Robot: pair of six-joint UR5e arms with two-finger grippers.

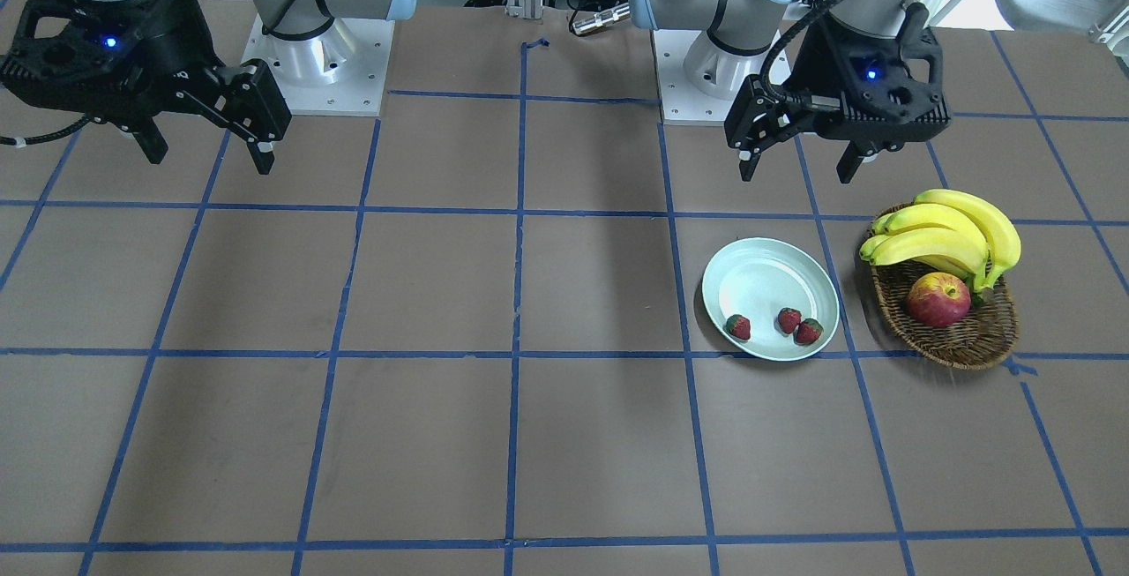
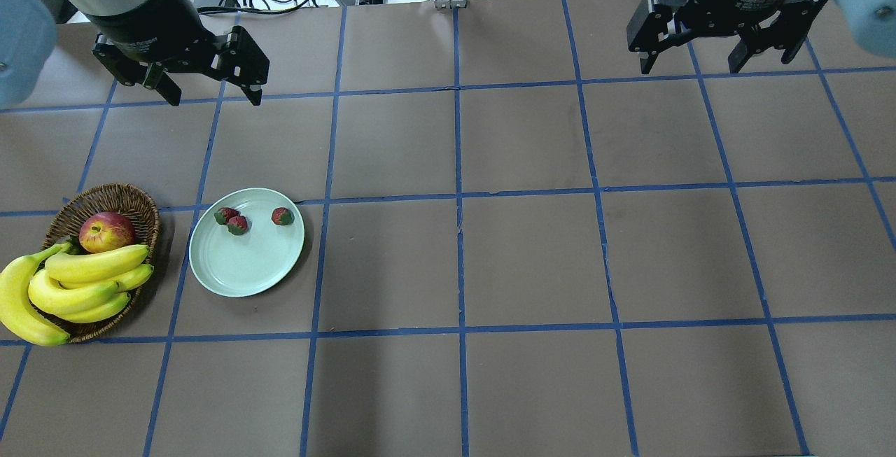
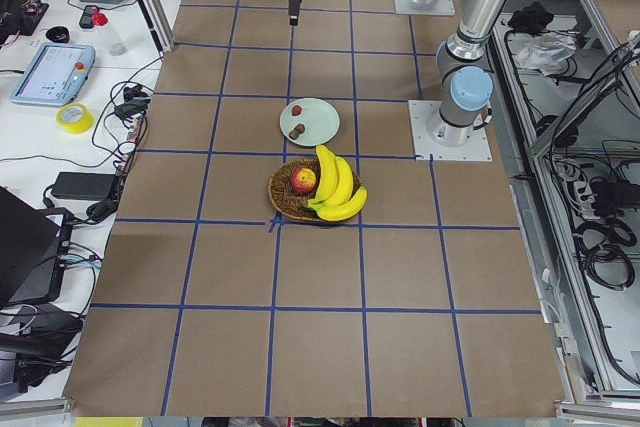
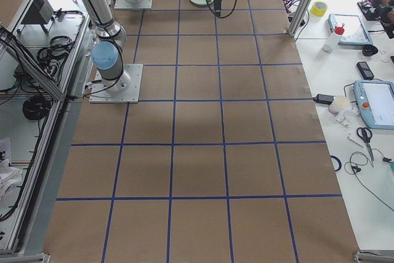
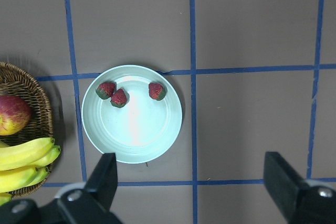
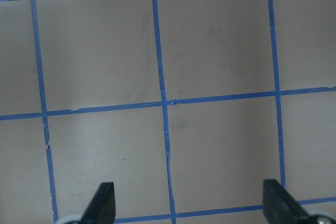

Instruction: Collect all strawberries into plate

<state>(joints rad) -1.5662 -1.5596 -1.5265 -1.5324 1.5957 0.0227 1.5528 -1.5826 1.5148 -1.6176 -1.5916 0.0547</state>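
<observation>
The pale mint-green plate point(image 2: 246, 261) point(image 1: 758, 276) point(image 5: 136, 135) holds three small red strawberries along one side: two close together point(image 2: 226, 215) point(image 2: 238, 225) and one apart point(image 2: 282, 216). They also show in the front view point(image 1: 737, 326) point(image 1: 788, 320) point(image 1: 809, 331) and the left wrist view point(image 5: 106, 89) point(image 5: 119, 98) point(image 5: 156, 91). My left gripper point(image 2: 213, 96) point(image 1: 798, 166) point(image 5: 191, 182) is open and empty, raised high above the table beyond the plate. My right gripper point(image 2: 693, 61) point(image 1: 207, 153) point(image 6: 189, 203) is open and empty, high over bare table far from the plate.
A brown wicker basket point(image 2: 140, 208) point(image 1: 970, 338) next to the plate holds a red-yellow apple point(image 2: 106, 231) and a bunch of bananas point(image 2: 63, 289). Blue tape lines grid the brown table. Cables and devices lie beyond the table's far edge.
</observation>
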